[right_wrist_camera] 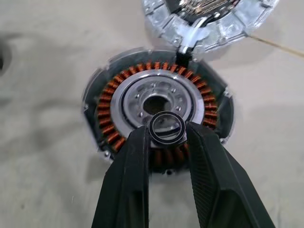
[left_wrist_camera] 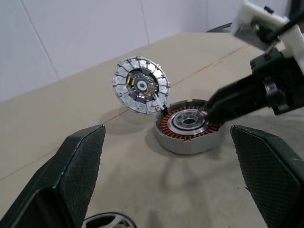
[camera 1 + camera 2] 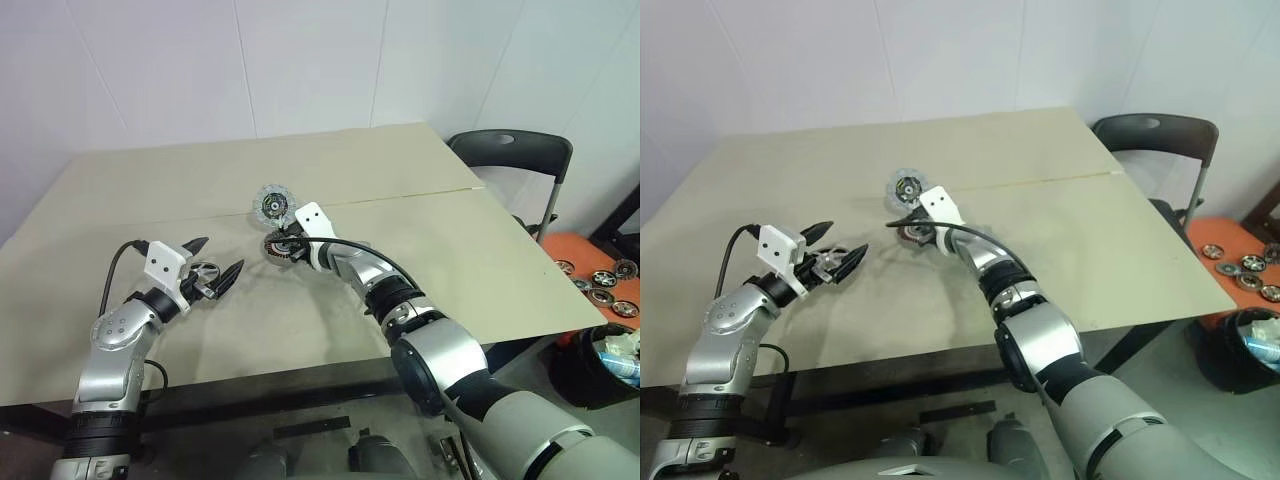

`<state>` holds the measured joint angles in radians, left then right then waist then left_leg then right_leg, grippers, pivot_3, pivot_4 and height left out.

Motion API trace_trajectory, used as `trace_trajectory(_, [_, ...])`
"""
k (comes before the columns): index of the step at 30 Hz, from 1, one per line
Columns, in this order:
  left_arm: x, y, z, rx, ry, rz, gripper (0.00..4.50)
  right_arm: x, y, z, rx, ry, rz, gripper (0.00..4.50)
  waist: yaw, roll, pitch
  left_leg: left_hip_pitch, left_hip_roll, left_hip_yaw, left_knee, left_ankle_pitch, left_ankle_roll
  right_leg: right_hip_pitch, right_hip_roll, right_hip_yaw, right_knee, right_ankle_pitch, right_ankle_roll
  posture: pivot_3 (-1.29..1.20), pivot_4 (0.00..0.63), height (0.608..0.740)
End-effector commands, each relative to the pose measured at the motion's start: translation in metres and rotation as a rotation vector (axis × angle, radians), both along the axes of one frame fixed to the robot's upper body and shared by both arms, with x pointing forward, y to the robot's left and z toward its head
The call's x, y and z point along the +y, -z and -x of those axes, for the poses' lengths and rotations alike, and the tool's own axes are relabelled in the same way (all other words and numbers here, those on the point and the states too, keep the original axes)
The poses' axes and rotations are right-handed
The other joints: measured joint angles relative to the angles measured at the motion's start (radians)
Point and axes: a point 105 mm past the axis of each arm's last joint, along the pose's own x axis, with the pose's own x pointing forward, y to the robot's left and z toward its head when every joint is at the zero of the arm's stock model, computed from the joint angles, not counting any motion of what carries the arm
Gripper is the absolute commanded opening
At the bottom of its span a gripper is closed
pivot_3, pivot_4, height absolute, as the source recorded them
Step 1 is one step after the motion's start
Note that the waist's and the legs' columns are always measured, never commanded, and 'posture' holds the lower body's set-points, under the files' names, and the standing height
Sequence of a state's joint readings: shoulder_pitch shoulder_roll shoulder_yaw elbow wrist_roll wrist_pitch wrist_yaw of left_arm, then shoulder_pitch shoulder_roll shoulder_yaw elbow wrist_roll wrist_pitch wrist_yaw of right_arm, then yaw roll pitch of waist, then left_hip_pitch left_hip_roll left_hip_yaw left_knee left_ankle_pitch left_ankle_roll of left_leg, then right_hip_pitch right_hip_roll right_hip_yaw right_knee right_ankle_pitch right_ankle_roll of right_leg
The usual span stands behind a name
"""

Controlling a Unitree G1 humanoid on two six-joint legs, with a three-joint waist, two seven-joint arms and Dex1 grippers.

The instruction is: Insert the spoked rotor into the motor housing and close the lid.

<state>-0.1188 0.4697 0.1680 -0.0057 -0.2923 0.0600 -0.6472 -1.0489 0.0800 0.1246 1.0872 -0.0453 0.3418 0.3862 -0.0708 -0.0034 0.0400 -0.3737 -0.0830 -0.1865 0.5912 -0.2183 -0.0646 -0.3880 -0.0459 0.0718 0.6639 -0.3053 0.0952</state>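
My right gripper [image 1: 167, 130] pinches a small ring [image 1: 166, 127] over the motor housing [image 1: 156, 113] (lid [image 2: 141, 85] at 12 o'clock); left gripper [image 3: 214, 265] wide open, empty.

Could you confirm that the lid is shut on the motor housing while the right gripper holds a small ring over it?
No: the lid stands open, tilted at the rim of the motor housing, as the left wrist view shows. The right gripper does hold a small ring over it.
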Motion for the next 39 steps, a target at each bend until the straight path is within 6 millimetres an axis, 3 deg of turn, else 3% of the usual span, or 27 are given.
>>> trace_trajectory(1, [-0.002, -0.013, -0.001, -0.049, 0.011, -0.016, 4.5, 0.005, -0.004, 0.002, 0.004, -0.042, 0.02, 0.76, 0.0, 0.0, 0.0, 0.0, 0.0, 0.0, 0.0, 0.0, 0.0, 0.0, 0.0, 0.0, 0.0, 0.0, 0.0, 0.0, 0.0, 0.74])
trace_trajectory(10, [-0.002, -0.005, -0.002, -0.033, 0.012, -0.02, 4.5, -0.003, -0.004, 0.004, 0.025, -0.088, 0.048, 0.76, 0.0, 0.0, 0.0, 0.0, 0.0, 0.0, 0.0, 0.0, 0.0, 0.0, 0.0, 0.0, 0.0, 0.0, 0.0, 0.0, 0.0, 0.74])
trace_trajectory(19, [-0.002, 0.002, -0.003, -0.023, 0.013, -0.024, 4.5, 0.004, 0.01, 0.027, 0.127, -0.243, 0.05, 0.76, 0.0, 0.0, -0.001, 0.0, 0.0, 0.0, 0.0, 0.0, 0.0, 0.0, 0.0, 0.0, 0.0, 0.0, 0.0, 0.0, 0.0, 0.74])
trace_trajectory(39, [-0.004, 0.006, -0.003, -0.008, 0.008, -0.038, 4.5, 0.022, 0.012, 0.063, 0.227, -0.421, -0.039, 0.76, 0.002, -0.001, -0.001, 0.0, -0.001, -0.001, 0.003, 0.0, 0.0, 0.0, -0.001, -0.001, 0.002, 0.0, 0.0, 0.0, 0.0, 0.74])
